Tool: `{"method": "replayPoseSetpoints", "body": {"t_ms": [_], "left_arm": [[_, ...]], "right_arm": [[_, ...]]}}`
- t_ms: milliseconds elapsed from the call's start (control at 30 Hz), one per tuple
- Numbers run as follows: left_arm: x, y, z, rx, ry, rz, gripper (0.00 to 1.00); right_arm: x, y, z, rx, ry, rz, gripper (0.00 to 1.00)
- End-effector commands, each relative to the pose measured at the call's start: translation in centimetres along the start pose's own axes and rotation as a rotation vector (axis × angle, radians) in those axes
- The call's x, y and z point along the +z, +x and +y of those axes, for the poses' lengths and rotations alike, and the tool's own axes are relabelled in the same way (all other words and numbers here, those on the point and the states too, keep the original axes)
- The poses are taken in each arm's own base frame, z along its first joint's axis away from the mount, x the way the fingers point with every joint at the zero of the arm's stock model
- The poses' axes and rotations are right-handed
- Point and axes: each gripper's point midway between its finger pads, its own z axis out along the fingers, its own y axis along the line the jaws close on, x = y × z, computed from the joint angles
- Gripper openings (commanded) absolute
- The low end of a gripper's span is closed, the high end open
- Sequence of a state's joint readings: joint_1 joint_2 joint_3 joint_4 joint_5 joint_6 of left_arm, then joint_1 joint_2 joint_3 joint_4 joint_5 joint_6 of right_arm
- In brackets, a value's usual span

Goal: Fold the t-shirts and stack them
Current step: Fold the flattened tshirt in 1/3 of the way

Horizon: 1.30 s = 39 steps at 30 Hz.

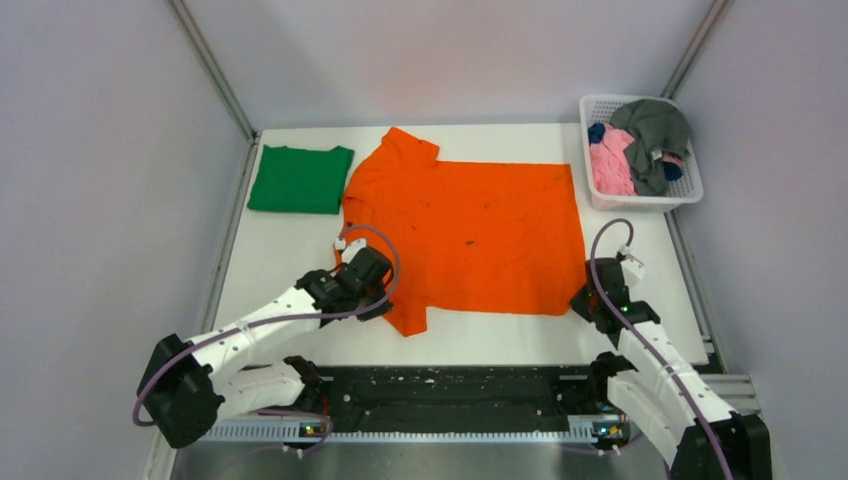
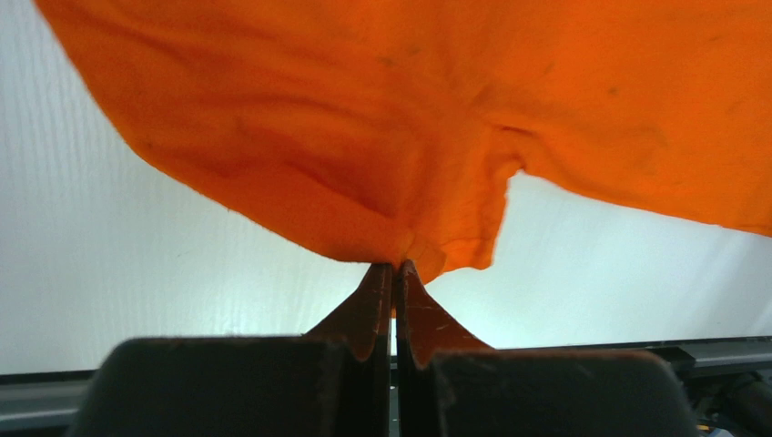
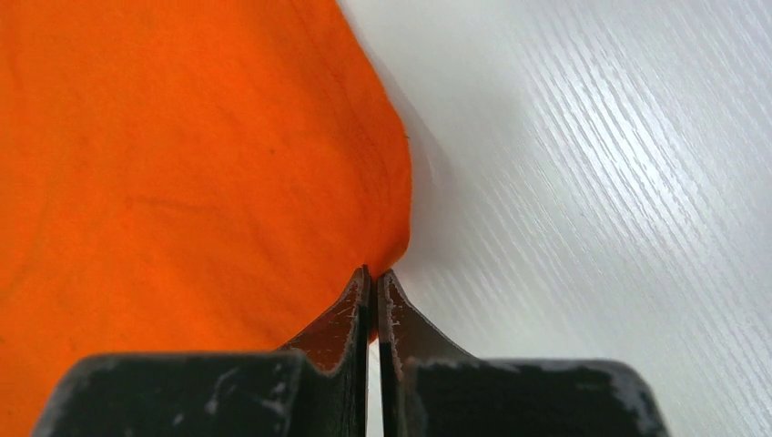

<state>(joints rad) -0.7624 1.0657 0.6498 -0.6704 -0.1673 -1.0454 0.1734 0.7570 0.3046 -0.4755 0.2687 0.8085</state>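
Orange t-shirt (image 1: pixel 470 235) lies spread flat on the white table (image 1: pixel 280 270), centre of the scene, collar end to the left, hem to the right. Few small dark specks show on its front. One sleeve points far, the other points near.

Left gripper (image 1: pixel 383 308) sits at the near sleeve, clenched on the cloth. In the left wrist view its fingers (image 2: pixel 369 305) are pressed together with the orange sleeve edge pinched between the tips, and the fabric rises from the tips in a small peak.

Right gripper (image 1: pixel 580 303) sits at the near right corner of the same shirt, by the hem. In the right wrist view its fingers (image 3: pixel 346 314) meet tip to tip right at the orange edge, and a sliver of cloth shows between them, so it grasps the hem corner. Bare white table lies to the right of that edge.

Green t-shirt (image 1: pixel 300 178) is folded into a neat rectangle at the far left of the table, just beside the orange shirt's collar end, edges close or touching, cannot tell which.

White basket (image 1: pixel 690 195) stands at the far right corner. It holds a bunched grey t-shirt (image 1: pixel 655 135) on top, a pink t-shirt (image 1: pixel 610 165) on its left side, and a bit of dark blue cloth (image 1: pixel 597 131) at the far left edge.
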Motion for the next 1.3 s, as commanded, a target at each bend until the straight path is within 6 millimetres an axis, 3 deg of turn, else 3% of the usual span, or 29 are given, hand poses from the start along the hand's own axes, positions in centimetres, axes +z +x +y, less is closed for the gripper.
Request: {"method": "replayPoseSetpoints", "body": {"t_ms": [0,300,600,833,1167,1267], "left_arm": [[-0.9,-5.2,-4.3,0.039,0.088,-0.153,0.0],[-0.8,-12.6,-7.2,0.018,0.123,-0.23,0.0],[-1.7,-20.1,-7.0,-0.03,0.142,-0.343,0.0],[-1.6,-24.1,-7.9,0.002,0.157,-0.386,0.0],[2.3,-28.8,-8.3,0.034,0.103,-0.38,0.0],[3.9,-30.1,-7.5,0.013,0.044,-0.365,0.0]], "right_arm": [[-1.1,-3.2,3.1,-0.027,-0.071,-0.042,0.0],[-0.6,-5.8,5.6,-0.086,-0.058,-0.041,0.0],[0.9,-9.0,7.5,-0.129,-0.012,-0.056,0.0],[2.3,-11.3,7.8,-0.097,0.023,-0.058,0.0],[5.6,-13.1,9.0,-0.086,0.04,-0.033,0.0],[6.6,-13.9,8.9,-0.067,0.062,-0.038,0.1]]}}
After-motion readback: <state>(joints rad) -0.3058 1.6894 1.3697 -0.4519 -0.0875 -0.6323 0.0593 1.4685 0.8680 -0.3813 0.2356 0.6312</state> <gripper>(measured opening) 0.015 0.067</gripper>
